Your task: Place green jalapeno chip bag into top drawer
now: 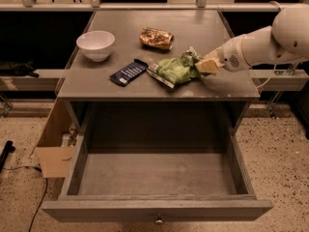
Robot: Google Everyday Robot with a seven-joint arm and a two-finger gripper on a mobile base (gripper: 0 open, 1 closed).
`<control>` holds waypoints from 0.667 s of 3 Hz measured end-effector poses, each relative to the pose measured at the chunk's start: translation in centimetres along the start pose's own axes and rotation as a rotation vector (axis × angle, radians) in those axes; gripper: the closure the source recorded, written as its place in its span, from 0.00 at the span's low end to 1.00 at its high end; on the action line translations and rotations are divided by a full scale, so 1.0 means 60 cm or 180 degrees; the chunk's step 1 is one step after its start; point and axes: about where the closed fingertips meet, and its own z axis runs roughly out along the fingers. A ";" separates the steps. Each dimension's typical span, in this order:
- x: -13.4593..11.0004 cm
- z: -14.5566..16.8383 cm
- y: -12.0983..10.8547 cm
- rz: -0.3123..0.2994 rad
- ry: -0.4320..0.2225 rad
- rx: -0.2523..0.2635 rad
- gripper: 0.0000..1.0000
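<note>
The green jalapeno chip bag (173,70) lies on the grey tabletop (193,28), right of the middle, near the front edge. Its right end is bunched up against my gripper (206,65), which reaches in from the right on a white arm and touches that end. The top drawer (154,174) is pulled fully out below the tabletop. It is empty, and its grey front carries a small round knob (158,221).
A white bowl (95,43) stands at the tabletop's left. An orange-brown can lies behind the green bag, and a flat dark-blue packet (128,72) lies to its left. An open cardboard box (52,151) sits on the floor left of the drawer.
</note>
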 end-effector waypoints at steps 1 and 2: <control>0.000 0.000 0.000 0.0000 0.0000 0.0000 1.00; 0.000 0.000 0.000 0.0000 0.0000 0.0000 1.00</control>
